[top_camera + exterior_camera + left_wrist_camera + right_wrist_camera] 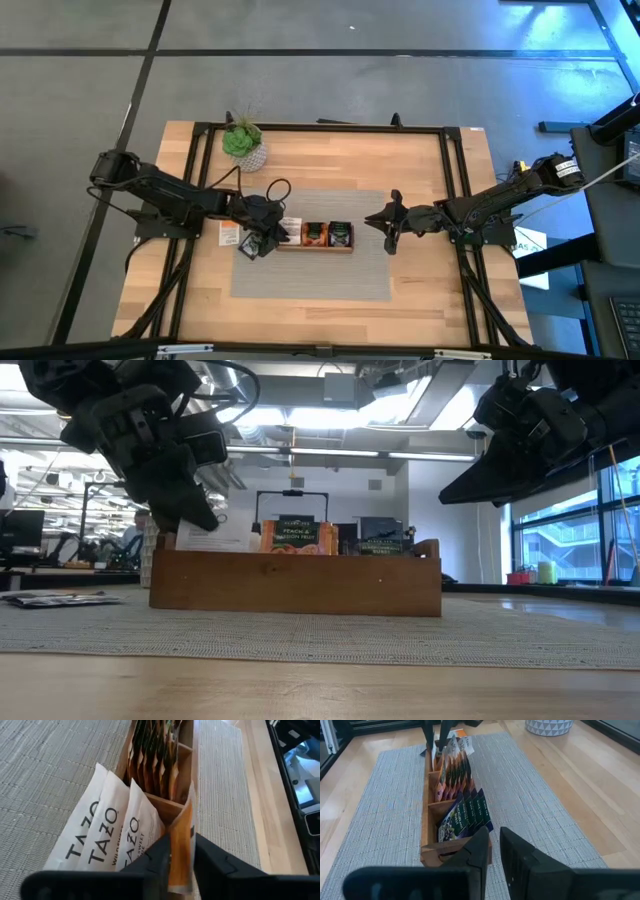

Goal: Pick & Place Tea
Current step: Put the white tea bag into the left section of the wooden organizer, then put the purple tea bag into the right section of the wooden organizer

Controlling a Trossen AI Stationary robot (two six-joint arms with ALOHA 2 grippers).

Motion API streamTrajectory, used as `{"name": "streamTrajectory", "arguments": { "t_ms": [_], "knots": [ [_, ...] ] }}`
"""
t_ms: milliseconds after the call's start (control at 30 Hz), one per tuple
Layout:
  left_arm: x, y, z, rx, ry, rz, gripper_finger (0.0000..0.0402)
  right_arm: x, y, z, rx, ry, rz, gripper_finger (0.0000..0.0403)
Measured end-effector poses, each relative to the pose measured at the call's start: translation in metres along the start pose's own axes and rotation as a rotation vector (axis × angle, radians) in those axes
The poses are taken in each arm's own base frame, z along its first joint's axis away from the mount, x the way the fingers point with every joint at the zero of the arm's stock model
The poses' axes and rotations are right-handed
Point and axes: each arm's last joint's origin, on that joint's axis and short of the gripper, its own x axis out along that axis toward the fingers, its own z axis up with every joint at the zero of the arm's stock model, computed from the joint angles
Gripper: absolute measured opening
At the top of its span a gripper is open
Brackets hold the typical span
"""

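Tea sachet (181,851), flat orange paper, pinched edge-on in left gripper (180,862) over wooden tray (300,582) end compartment | white sachets (107,837) upright alongside, lettering legible in left wrist view only | woven grey mat (312,280) | right gripper (493,851) near tray's opposite end, fingers nearly closed, empty.

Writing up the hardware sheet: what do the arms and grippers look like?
Both arms are dark, jointed and slim. The left gripper and right gripper each have two flat black fingers with angular inner edges. Black cables loop from the left arm; the right arm's base carries a white label.
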Motion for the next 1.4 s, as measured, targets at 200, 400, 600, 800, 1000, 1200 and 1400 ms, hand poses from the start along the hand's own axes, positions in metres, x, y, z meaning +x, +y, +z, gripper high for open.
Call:
{"name": "streamTrajectory", "arguments": {
  "t_ms": [200, 400, 600, 800, 1000, 1200, 1400],
  "knots": [
    [-0.017, -0.003, 0.004, 0.071, 0.038, 0.021, 0.0114, 0.000, 0.000, 0.000, 0.000, 0.000, 0.000, 0.0051],
    [-0.043, -0.012, 0.004, 0.078, 0.089, 0.105, 0.0134, 0.000, 0.000, 0.001, 0.004, -0.005, 0.002, 0.0051],
    [-0.050, -0.021, -0.020, 0.057, 0.217, 0.231, 0.0133, 0.000, 0.000, 0.001, 0.005, -0.007, 0.002, 0.0051],
    [-0.035, -0.033, -0.039, 0.030, 0.279, 0.286, 0.0133, 0.000, 0.000, 0.001, 0.004, -0.009, 0.000, 0.0051],
    [-0.023, -0.036, -0.054, -0.017, 0.347, 0.329, 0.0136, 0.000, 0.000, 0.001, 0.007, -0.011, 0.001, 0.0051],
    [-0.016, -0.034, -0.062, -0.063, 0.399, 0.370, 0.0134, 0.000, 0.000, 0.001, 0.010, -0.014, 0.002, 0.0051],
    [-0.013, -0.036, -0.064, -0.091, 0.426, 0.343, 0.0136, 0.000, 0.000, 0.001, 0.010, -0.014, 0.003, 0.0051]
  ]
}}
